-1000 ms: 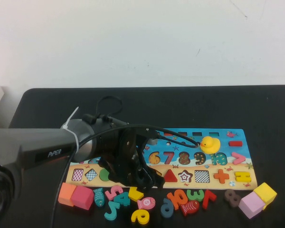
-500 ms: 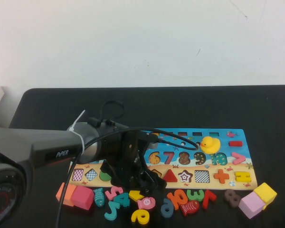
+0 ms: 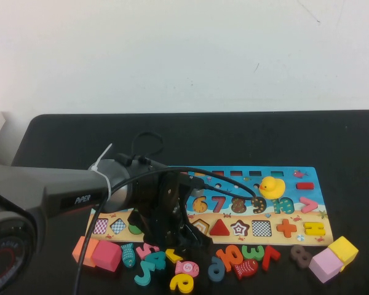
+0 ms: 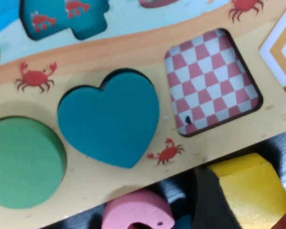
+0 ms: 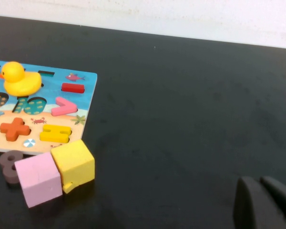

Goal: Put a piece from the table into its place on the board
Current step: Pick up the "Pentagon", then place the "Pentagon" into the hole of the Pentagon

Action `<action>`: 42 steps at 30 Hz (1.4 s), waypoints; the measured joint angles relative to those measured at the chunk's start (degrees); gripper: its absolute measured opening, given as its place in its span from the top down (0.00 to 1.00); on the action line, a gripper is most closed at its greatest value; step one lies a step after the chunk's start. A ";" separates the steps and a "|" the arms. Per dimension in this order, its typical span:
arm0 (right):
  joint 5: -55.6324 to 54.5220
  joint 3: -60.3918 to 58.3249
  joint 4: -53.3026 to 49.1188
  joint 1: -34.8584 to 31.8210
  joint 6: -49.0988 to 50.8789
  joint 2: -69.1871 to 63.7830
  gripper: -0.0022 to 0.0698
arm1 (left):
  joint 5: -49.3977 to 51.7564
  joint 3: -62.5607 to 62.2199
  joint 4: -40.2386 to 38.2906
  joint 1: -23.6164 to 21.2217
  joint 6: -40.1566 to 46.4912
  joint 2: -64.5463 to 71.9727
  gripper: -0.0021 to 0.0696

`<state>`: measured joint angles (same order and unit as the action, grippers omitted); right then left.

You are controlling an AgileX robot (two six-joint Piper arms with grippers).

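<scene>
1. Left hand (image 3: 181,236): low over the near edge of the board (image 3: 272,216), at its left-centre, with the arm coming in from the left. Can't tell from any view whether it's clenched or released.
2. Directly under it, left wrist view: a yellow piece (image 4: 248,191) lies on the desk (image 3: 332,141), just off the board's near edge. It's touching a dark part of the hand. Can't confirm a grasp.
3. Checkered slot (image 4: 212,93) right next to that yellow piece on the board is empty.
4. Beside the slot, a teal heart (image 4: 109,119) is seated in its recess, then a green circle (image 4: 21,162) is seated too.
5. A pink curved piece (image 4: 138,212) is on the desk next to the yellow one, also off the board edge.
6. Loose numbers and fish are strung along the desk in front of the board, either side of the hand.
7. Orange cube (image 3: 85,251) and pink cube (image 3: 107,255) are touching, at the left end of that row.
8. At the right end, a brown 8 (image 3: 300,255), a lilac cube (image 3: 325,264) and a yellow cube (image 3: 343,250) are packed together by the board's near right corner.
9. Rubber duck (image 3: 272,186) sits on the board's number row, right of centre.
10. Right hand (image 5: 261,195): out of the high view, parked over bare desk well right of the board, clenched on nothing.
</scene>
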<state>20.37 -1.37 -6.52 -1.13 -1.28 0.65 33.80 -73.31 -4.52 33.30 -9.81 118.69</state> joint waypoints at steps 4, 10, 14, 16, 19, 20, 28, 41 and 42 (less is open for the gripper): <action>0.00 0.00 0.00 0.00 0.00 0.00 0.94 | 0.81 0.00 0.10 0.00 0.00 0.00 0.55; 0.00 0.00 0.00 0.00 0.00 0.00 0.94 | 2.63 0.00 0.21 0.00 0.10 0.00 0.55; 0.00 0.00 0.00 0.00 0.00 0.00 0.94 | 3.97 -0.03 0.31 0.00 0.32 -0.19 0.55; 0.00 0.00 0.00 0.00 0.00 0.00 0.94 | 4.66 -0.03 0.47 0.00 0.54 -0.58 0.55; 0.00 0.00 0.00 0.00 0.00 0.00 0.94 | 5.61 0.08 0.90 0.00 1.02 -1.97 0.55; 0.00 0.00 0.00 0.00 0.00 0.00 0.94 | 5.74 0.08 0.90 0.00 1.33 -2.82 0.55; 0.00 0.00 0.00 0.00 0.00 0.00 0.94 | 6.15 0.08 1.22 0.00 5.13 -8.96 0.55; 0.00 0.00 0.00 0.00 0.00 0.00 0.94 | 5.84 -7.94 -1.89 2.51 10.80 -5.54 0.55; 0.00 0.00 0.00 0.00 0.00 0.00 0.94 | 6.66 -9.02 -1.89 2.51 10.80 -4.36 0.55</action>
<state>20.37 -1.37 -6.52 -1.13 -1.28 0.65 40.46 -82.33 -6.40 35.81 0.98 114.32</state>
